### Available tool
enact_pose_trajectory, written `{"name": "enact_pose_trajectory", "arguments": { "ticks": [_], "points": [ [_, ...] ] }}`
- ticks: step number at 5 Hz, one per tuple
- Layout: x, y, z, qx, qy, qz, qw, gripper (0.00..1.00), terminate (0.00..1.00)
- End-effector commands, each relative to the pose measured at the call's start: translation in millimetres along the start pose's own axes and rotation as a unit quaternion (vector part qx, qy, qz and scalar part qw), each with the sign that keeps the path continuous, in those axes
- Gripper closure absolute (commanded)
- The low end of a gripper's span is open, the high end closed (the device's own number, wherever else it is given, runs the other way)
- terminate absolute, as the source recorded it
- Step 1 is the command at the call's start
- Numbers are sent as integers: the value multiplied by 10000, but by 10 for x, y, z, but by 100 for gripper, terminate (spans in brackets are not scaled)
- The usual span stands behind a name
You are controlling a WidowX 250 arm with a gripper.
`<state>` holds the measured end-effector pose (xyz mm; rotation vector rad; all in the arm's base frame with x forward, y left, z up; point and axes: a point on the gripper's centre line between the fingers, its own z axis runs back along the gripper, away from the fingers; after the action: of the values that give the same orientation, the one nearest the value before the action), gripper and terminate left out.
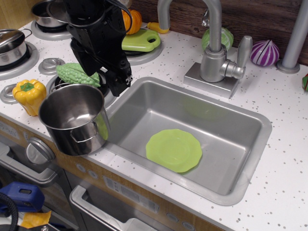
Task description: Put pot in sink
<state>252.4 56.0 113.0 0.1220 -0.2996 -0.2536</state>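
The pot (73,119) is a tall, shiny, lidless steel cylinder at the left, just left of the sink. It stands on the counter, and its base overlaps the counter's front edge. My black gripper (115,86) comes down from the top left and is open near the pot's far right rim. The sink (159,108) is a large silver-grey basin in the middle, with a light green plate (174,150) lying on its floor.
A yellow toy pepper (29,94) and a green bumpy vegetable (77,73) lie behind the pot. A lidded steel pot (12,45) sits on the stove at the left. The faucet (216,55) stands behind the sink. A green board (142,41) and a purple onion (264,52) lie at the back.
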Motion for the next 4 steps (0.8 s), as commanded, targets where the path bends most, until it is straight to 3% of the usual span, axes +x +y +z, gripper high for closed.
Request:
{"name": "enact_pose_trajectory", "arguments": {
  "ticks": [1, 4],
  "points": [
    [0, 0, 0, 0, 0, 0, 10000, 0, 0],
    [66, 253, -215, 560, -227, 1264, 9901, 0, 0]
  ]
}}
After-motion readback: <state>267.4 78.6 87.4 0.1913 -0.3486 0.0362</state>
